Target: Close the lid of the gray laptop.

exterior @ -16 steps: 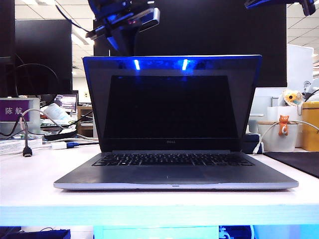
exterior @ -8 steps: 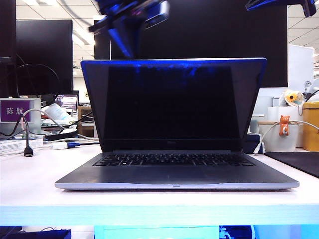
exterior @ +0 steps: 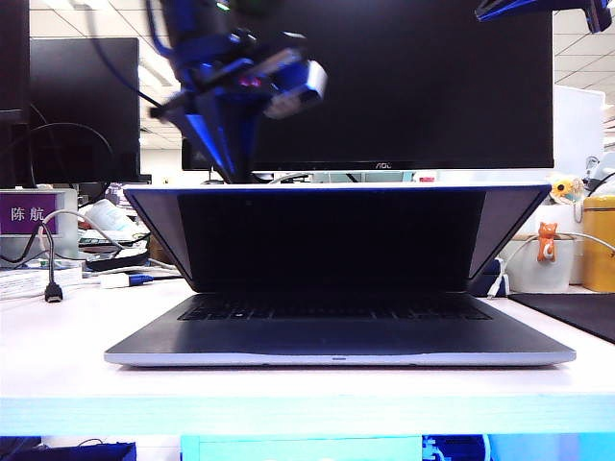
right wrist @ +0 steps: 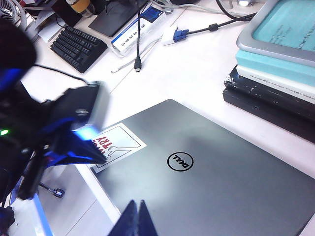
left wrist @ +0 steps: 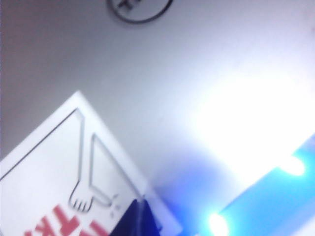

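The gray laptop sits open at the middle of the white table, facing the exterior view. Its lid leans well forward over the keyboard, about half way down. My left gripper is shut and presses its tips on the lid's outer face near the top left corner. The left wrist view shows the left gripper close against the white sticker, with the round logo beyond. My right gripper is shut and hovers high above the lid, apart from it.
A black AOC monitor stands right behind the laptop. Cables and a purple name sign lie at the left. White pots and a yellow tin stand at the right. Stacked books lie behind the lid.
The lid has swung forward from near upright to about half way down. My left gripper came down and forward with it. The right arm has stayed high at the right.
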### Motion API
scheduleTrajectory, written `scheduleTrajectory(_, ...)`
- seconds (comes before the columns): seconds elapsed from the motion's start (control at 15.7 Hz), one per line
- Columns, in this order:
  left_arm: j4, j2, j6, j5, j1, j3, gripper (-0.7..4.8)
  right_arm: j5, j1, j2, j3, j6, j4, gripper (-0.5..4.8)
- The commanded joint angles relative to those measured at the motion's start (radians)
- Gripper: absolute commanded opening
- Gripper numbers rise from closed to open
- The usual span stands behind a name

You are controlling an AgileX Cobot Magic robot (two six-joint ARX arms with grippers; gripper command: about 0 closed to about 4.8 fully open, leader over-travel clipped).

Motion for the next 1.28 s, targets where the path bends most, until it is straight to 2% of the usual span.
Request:
scheduleTrajectory(0.06, 0.133, -0.098, -0.021, -0.017, 0.007, -0.185, -0.05, -0.005, 0.001, -0.003, 0.006, -0.008, 0.004, -0.02)
scheduleTrajectory(0.19, 0.237, -0.138, -0.048, -0.017, 0.016, -0.325, -0.05, -0.007, 0.002, -0.003, 0.006, -0.007, -0.004, -0.02)
scheduleTrajectory(0.45, 0.366, -0.158, -0.07, -0.045, 0.021, -0.417, -0.05, -0.007, 0.002, -0.003, 0.006, -0.008, -0.031, -0.02)
scheduleTrajectory(0.77, 0.387, -0.169, -0.069, -0.04, 0.061, -0.496, -0.05, -0.008, 0.002, -0.003, 0.006, -0.011, -0.075, -0.02)
scheduleTrajectory(0.96, 0.475, -0.266, -0.066, -0.13, 0.068, -0.497, -0.05, -0.031, 0.002, -0.004, 0.006, -0.043, -0.101, -0.02)
scheduleTrajectory(1.15, 0.59, -0.477, -0.063, -0.292, 0.103, -0.499, -0.05, -0.064, 0.002, -0.004, 0.006, -0.043, -0.102, -0.02)
scheduleTrajectory(1.28, 0.66, -0.607, -0.063, -0.322, 0.148, -0.516, -0.05, -0.064, 0.002, -0.006, 0.006, -0.064, -0.101, -0.02)
